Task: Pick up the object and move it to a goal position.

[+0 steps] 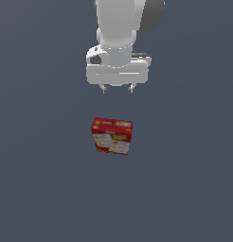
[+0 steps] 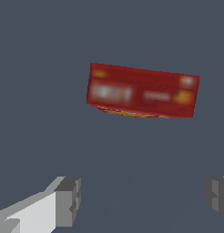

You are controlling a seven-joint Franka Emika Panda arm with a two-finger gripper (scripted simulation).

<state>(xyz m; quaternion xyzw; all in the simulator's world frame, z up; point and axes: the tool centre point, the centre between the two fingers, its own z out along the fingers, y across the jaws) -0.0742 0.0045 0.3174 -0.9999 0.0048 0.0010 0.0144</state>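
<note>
Fingers (image 1: 105, 89) of the gripper (image 1: 117, 89) sit in the upper middle of the exterior frame, spread apart and holding nothing, pointing down beneath the white arm (image 1: 119, 28). Below them, at frame centre, the red carton (image 1: 112, 136) rests on the grey table (image 1: 38, 179), well apart from the fingertips, slightly turned. Through the wrist view, the carton (image 2: 142, 91) lies ahead of the parted fingers (image 2: 68, 201), untouched.
</note>
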